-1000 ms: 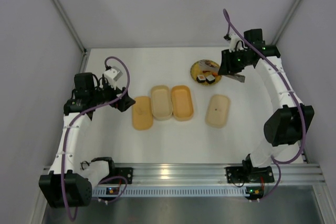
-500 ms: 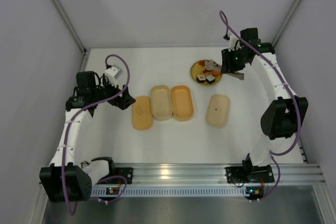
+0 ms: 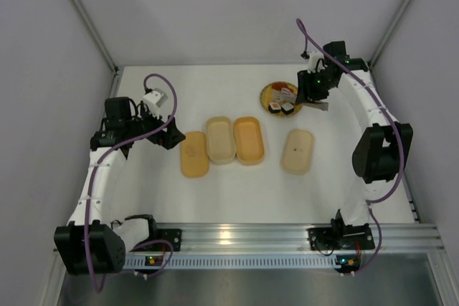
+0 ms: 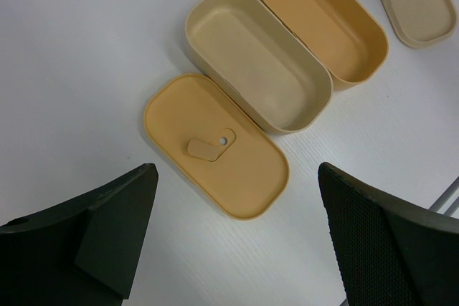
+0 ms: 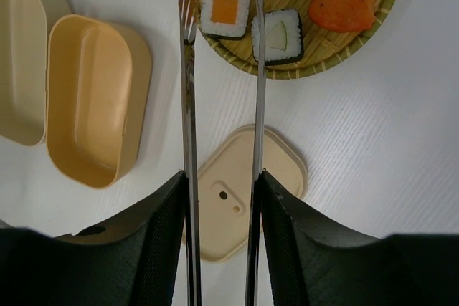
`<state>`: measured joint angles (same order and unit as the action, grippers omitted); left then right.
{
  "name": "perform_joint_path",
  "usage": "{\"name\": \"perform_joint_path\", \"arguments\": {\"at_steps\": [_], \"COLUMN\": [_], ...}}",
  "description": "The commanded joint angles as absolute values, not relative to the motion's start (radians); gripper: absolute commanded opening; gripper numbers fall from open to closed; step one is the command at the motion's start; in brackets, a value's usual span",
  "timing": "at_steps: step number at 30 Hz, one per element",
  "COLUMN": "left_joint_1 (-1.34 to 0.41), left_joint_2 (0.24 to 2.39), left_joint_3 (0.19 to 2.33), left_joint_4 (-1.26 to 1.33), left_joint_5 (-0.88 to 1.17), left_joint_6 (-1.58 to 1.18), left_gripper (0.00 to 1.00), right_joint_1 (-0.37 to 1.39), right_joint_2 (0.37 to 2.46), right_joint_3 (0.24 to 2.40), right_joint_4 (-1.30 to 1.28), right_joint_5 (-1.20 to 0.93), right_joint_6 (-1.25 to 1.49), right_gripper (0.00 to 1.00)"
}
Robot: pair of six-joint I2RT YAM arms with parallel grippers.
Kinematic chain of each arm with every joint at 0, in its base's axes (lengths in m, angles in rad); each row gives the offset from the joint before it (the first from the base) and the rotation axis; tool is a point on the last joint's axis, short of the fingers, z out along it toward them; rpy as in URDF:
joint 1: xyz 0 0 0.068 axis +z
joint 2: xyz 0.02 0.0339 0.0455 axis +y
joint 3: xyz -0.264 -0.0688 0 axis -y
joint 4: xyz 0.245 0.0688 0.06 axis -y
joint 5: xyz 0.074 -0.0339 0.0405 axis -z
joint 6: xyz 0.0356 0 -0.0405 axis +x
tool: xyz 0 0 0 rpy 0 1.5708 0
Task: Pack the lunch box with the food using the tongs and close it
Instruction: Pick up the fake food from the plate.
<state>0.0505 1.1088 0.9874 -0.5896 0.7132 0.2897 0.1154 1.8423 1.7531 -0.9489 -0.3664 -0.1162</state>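
Step in hand: first pick-up. My right pincer grips the tongs, tips either side of the orange-centred sushi roll on the woven plate. Left pincer wide open, empty. Next, I judge: squeeze, lift, carry to the orange box.

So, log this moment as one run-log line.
right gripper: shut on tongs | tongs: arms apart, orange-centred roll between | left gripper: open, near orange lid | trays: empty

The table was lit brightly and evenly from above; only faint, soft shadows were cast. Glare was seen on the metal rail and the tongs.
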Motion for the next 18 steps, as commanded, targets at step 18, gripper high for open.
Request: {"name": "perform_joint_path", "arguments": {"at_steps": [18], "left_joint_1": [0.049], "left_joint_2": [1.106], "left_joint_3": [0.954], "left_joint_4": [-0.541], "left_joint_5": [0.727], "left_joint_6": [0.298], "left_gripper": [0.98], "right_joint_1": [0.156], "right_joint_2": [1.937], "right_joint_3": [1.855], "right_joint_4": [-0.943], "right_joint_5": [-0.422], "right_joint_6": [-0.084], "right_gripper": [0.49]}}
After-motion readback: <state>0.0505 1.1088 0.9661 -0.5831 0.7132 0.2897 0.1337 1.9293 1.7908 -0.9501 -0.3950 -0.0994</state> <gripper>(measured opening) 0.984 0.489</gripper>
